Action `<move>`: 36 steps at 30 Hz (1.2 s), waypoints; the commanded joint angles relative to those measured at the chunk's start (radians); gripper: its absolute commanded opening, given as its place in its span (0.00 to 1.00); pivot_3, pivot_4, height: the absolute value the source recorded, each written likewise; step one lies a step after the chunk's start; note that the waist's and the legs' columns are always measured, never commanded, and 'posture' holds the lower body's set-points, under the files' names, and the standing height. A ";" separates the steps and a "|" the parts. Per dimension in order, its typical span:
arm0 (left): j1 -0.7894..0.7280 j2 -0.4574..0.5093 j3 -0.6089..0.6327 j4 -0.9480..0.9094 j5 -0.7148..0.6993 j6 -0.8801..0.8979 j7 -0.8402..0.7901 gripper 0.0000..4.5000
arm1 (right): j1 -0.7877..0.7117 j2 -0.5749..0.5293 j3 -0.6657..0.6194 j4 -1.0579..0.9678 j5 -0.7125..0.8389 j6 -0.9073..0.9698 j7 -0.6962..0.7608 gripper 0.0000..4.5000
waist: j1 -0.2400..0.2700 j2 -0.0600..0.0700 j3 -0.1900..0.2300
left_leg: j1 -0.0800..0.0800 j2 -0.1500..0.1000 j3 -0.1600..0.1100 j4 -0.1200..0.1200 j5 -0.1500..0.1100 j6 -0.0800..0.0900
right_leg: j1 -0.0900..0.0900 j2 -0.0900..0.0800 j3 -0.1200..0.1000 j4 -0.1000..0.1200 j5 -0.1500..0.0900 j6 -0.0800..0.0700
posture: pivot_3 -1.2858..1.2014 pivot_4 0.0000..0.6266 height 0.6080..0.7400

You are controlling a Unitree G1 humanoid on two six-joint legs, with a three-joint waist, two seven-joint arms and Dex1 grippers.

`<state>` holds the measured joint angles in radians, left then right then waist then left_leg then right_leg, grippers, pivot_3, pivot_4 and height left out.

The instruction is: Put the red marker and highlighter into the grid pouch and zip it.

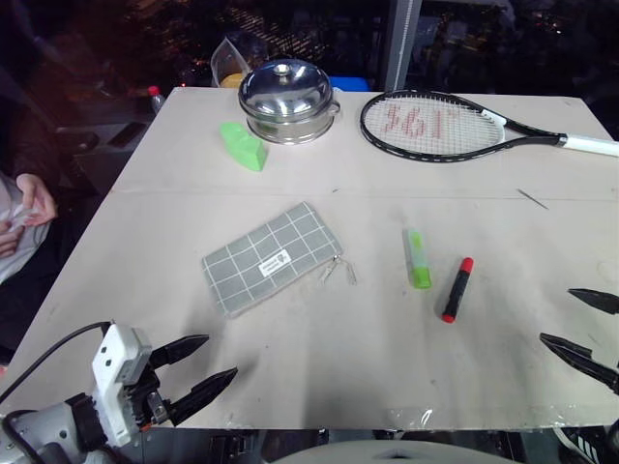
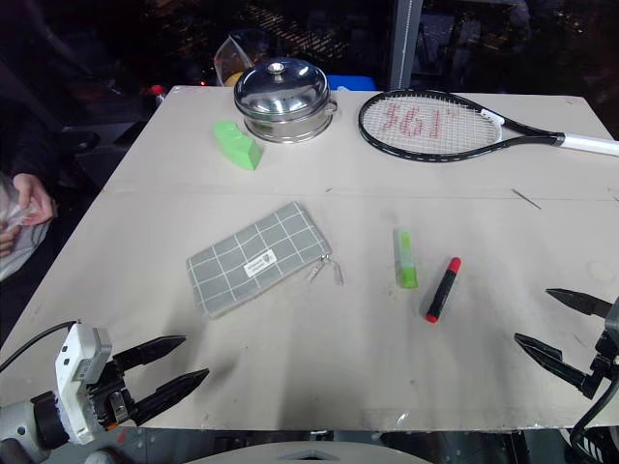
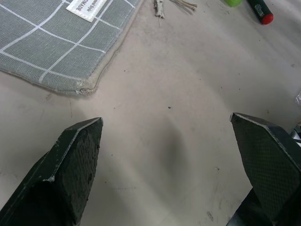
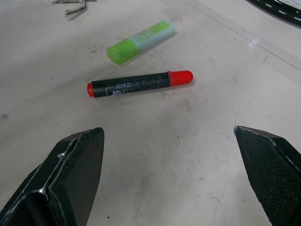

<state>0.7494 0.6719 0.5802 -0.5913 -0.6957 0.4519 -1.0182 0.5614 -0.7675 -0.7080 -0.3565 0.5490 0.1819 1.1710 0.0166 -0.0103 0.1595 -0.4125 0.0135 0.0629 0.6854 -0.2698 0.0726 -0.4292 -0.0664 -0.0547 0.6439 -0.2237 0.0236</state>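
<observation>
Crowding the far side of the pale tabletop (image 1: 290, 387) were a lidded steel pot (image 1: 287, 101), an opaque green wedge-shaped block (image 1: 242, 145) just beside it, and a black-framed tennis racket (image 1: 445, 126) lying flat with its white handle pointing to the right edge; a person's hand (image 1: 34, 198) showed off the left edge. None of these lay between the pincers and the task's things, and the stretch of tabletop in front of each pincer was bare. The grid pouch (image 1: 271, 257) lay flat and slanted near the middle, grey with white grid lines, a small white label on its face and its metal zipper pulls (image 1: 337, 272) splayed out at its right end. To its right, apart from it, lay the highlighter (image 1: 417, 257), short, chunky and lime green with a paler end farther from the robot. Just beside that, not touching, lay the red marker (image 1: 457, 289), a slim black barrel with its red cap at the far end. The left pincer (image 1: 198, 370) hovered at the near left corner, its two black fingers spread wide apart and holding nothing. The right pincer (image 1: 585, 329) hung at the near right edge, likewise spread wide and empty.
</observation>
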 commanded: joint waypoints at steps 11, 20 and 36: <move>-0.183 0.089 -0.062 0.369 0.470 -0.694 -0.035 0.98 | -0.140 -0.050 0.195 -0.346 0.233 0.138 -0.028 1.00 | 0.000 0.001 -0.002 | 0.000 0.001 0.001 -0.001 -0.001 0.002 | 0.000 0.002 0.000 -0.002 0.003 -0.005 | 0.52 0.24 1.00; -0.422 0.110 -0.218 0.694 0.913 -1.182 0.250 0.98 | -0.135 -0.049 0.231 -0.420 0.259 0.168 -0.067 1.00 | 0.030 0.011 -0.013 | 0.000 0.000 0.008 -0.001 -0.004 -0.002 | 0.001 -0.012 -0.005 -0.002 0.004 -0.004 | 0.52 0.24 1.00; -0.884 0.029 -0.608 0.916 1.139 -1.192 0.490 0.98 | -0.098 -0.013 0.267 -0.494 0.260 0.155 -0.137 1.00 | 0.061 0.030 -0.028 | 0.004 0.007 0.014 0.002 0.000 0.004 | 0.018 -0.021 -0.031 -0.002 0.000 0.004 | 0.52 0.24 1.00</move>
<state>-0.1381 0.7193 0.0289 0.2973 0.4038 -0.7614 -0.5335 0.4651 -0.7816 -0.4371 -0.8197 0.7975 0.3467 1.0389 0.0776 0.0200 0.1313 -0.4090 0.0208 0.0767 0.6871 -0.2699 0.0769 -0.4105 -0.0878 -0.0864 0.6420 -0.2241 0.0278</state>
